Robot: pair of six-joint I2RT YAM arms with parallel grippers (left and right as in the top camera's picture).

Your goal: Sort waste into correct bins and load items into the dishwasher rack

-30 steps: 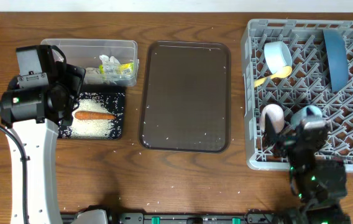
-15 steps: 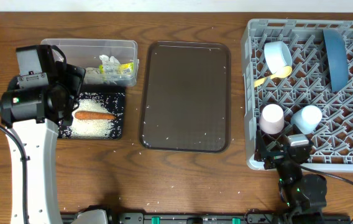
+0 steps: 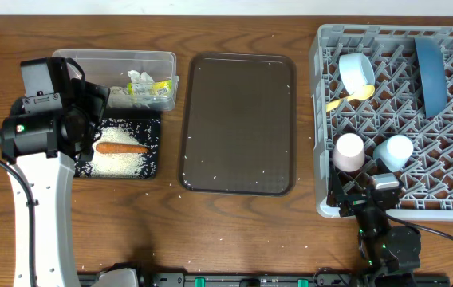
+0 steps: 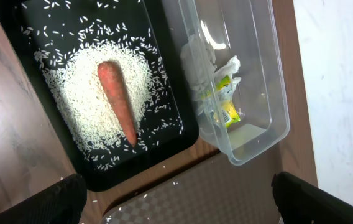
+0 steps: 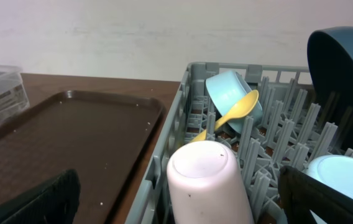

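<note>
The right gripper (image 3: 368, 194) hangs at the dishwasher rack's (image 3: 321, 119) near edge, jaws wide and empty. The pale pink cup (image 5: 206, 180) stands upended just ahead between them, axis upright. The left gripper (image 4: 176, 202), also wide, is well away above the carrot (image 4: 117, 99).

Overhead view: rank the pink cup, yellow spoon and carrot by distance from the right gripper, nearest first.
From the right gripper:
1. pink cup, in the dishwasher rack, just ahead.
2. yellow spoon, deeper in the rack.
3. carrot, across the table, in the black tray.
</note>
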